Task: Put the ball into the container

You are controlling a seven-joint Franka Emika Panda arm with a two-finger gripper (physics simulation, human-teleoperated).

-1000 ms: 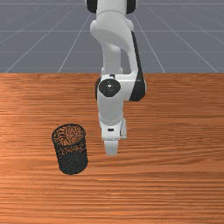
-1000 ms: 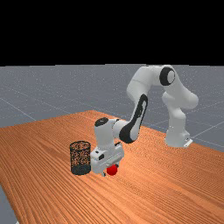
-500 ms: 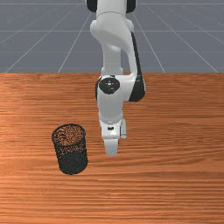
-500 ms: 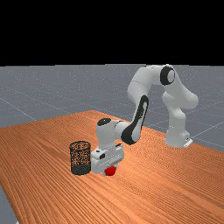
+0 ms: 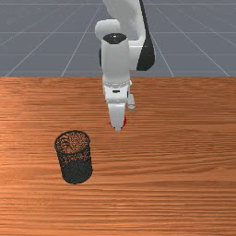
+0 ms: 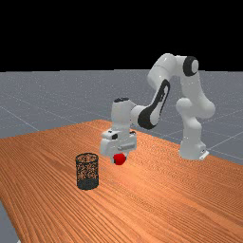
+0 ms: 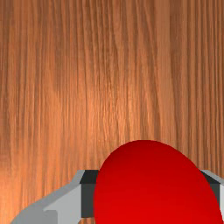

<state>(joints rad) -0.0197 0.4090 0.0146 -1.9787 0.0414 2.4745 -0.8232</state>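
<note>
The jaws pinch the round red ball above the orange-brown wooden desk, below the far view's centre. Keep it high, centring over the black wire-mesh bin, lower left, before releasing.

Black mesh container upright on table, front view's left; red ball partly behind hand.

From where I stand, no text, label, brand, number or sign is legible.
</note>
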